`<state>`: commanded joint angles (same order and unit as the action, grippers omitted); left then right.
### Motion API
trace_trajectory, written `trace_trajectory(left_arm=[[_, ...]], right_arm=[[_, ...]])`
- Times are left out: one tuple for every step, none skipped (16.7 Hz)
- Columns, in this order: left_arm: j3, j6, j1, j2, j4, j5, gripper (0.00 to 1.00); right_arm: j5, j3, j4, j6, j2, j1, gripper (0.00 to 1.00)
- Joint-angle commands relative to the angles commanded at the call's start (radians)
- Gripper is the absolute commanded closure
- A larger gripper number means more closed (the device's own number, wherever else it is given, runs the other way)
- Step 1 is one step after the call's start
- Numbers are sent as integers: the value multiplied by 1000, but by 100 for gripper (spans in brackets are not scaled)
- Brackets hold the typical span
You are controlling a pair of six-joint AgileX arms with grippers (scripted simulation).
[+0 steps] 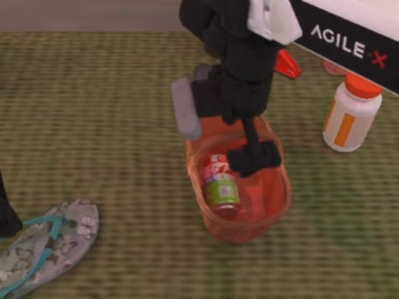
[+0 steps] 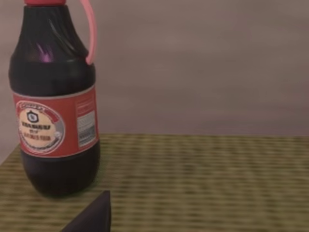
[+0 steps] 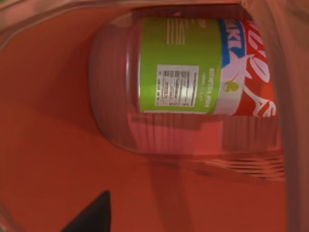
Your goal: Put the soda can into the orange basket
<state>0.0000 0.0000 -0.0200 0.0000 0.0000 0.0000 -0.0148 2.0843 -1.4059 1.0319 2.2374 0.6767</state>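
Note:
The soda can point(image 1: 219, 184), red above and lime-green below, lies on its side inside the orange basket point(image 1: 274, 215) at the table's middle. My right gripper point(image 1: 252, 157) hangs over the basket just right of the can, open, with nothing between its fingers. In the right wrist view the can point(image 3: 193, 72) rests against the basket's wall and floor point(image 3: 58, 145), apart from the one dark fingertip point(image 3: 94, 215) that shows. My left arm point(image 1: 5, 215) is parked at the table's left edge.
A white bottle with an orange cap point(image 1: 350, 112) stands at the right. A patterned flip-flop point(image 1: 43, 246) lies front left. A grey oblong part of my right arm hangs above the basket's far-left rim. The left wrist view faces a dark sauce bottle point(image 2: 53, 106).

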Motion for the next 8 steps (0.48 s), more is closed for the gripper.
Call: trace_trajectory(left_arm=[[0, 0, 0, 0, 0, 0, 0], [0, 0, 0, 0, 0, 0, 0], [0, 0, 0, 0, 0, 0, 0], [0, 0, 0, 0, 0, 0, 0], [0, 0, 0, 0, 0, 0, 0], [0, 0, 0, 0, 0, 0, 0], [0, 0, 0, 0, 0, 0, 0], [0, 0, 0, 0, 0, 0, 0]], right_arm=[[0, 0, 0, 0, 0, 0, 8], [0, 0, 0, 0, 0, 0, 15], [0, 0, 0, 0, 0, 0, 23], [0, 0, 0, 0, 0, 0, 30], [0, 0, 0, 0, 0, 0, 38], [0, 0, 0, 0, 0, 0, 45], [0, 0, 0, 0, 0, 0, 53], [0, 0, 0, 0, 0, 0, 60]])
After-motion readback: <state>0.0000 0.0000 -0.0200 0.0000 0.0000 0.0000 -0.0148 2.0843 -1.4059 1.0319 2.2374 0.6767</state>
